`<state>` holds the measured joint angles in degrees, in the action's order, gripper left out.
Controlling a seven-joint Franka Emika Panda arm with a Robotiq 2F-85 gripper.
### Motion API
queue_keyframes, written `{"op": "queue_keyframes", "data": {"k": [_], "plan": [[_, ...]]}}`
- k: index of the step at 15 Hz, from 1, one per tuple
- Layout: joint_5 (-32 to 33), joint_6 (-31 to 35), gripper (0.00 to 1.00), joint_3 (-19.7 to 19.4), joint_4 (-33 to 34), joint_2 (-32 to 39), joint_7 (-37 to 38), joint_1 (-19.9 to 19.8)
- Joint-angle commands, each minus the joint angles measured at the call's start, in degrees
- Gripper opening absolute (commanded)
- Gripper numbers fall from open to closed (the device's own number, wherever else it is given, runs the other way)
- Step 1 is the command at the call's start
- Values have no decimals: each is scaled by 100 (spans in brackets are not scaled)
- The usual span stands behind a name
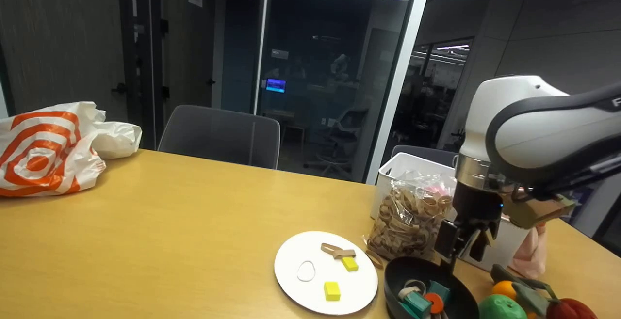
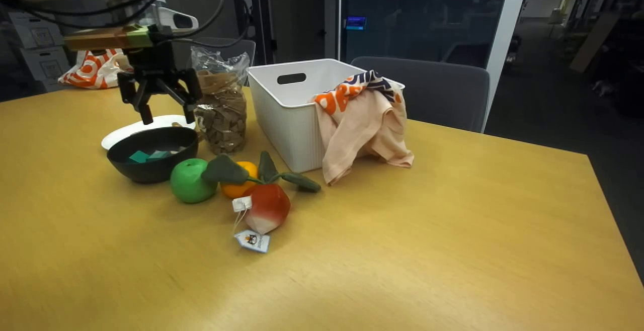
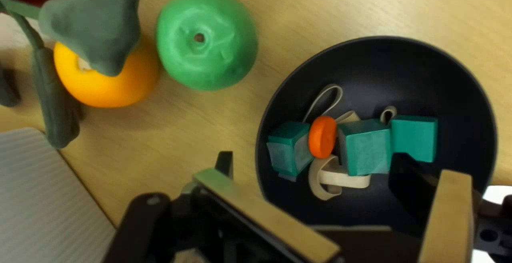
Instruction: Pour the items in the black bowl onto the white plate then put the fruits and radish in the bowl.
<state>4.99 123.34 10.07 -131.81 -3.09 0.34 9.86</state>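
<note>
Just below our hand [image 2: 168, 118], the black bowl [image 3: 396, 67] sits upright on the table [image 2: 412, 250], between the white plate [image 1: 327, 269] and the green apple [image 3: 207, 39], with a strip of bare table showing on the apple side. The hand is spread wide with nothing pinched: going by the wrist view, one finger is over the inside of the bowl and the other is out past the rim, toward the white bin [image 2: 287, 135]. Neither one touches.

Handling-wise, we'd guess it's stiff and pretty light, so no big worry about crushing it. Slipping is the bigger concern for us: that smooth wall could swivel in the pinch once we tip it and the load slides. We'd go straight down over the rim, one finger in, one out, and get a good bite of the wall; no handle that we can see, so rim it is. Watch the inside finger though, since the teal blocks [image 3: 414, 137] could be in its way.

Looks-wise: round, deep, plain black, soft sheen inside, thin lip. Along with those blocks it's carrying an orange disc [image 3: 322, 137] and some tan bands [image 3: 348, 180]. Two yellow blocks [image 1: 332, 291] are over on the plate, so we'd call the pour not finished yet.
</note>
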Motion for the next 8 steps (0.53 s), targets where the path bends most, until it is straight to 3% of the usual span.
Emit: {"op": "queue_keyframes", "data": {"k": [1,6,7,8], "plan": [[8,-57,100,-158,620,498,-135,-159],[-976,-136,100,-282,682,313,-933,-331],[-615,-27,100,-274,628,508,-580,-288],[-755,-38,100,-284,649,473,-707,-307]]}}
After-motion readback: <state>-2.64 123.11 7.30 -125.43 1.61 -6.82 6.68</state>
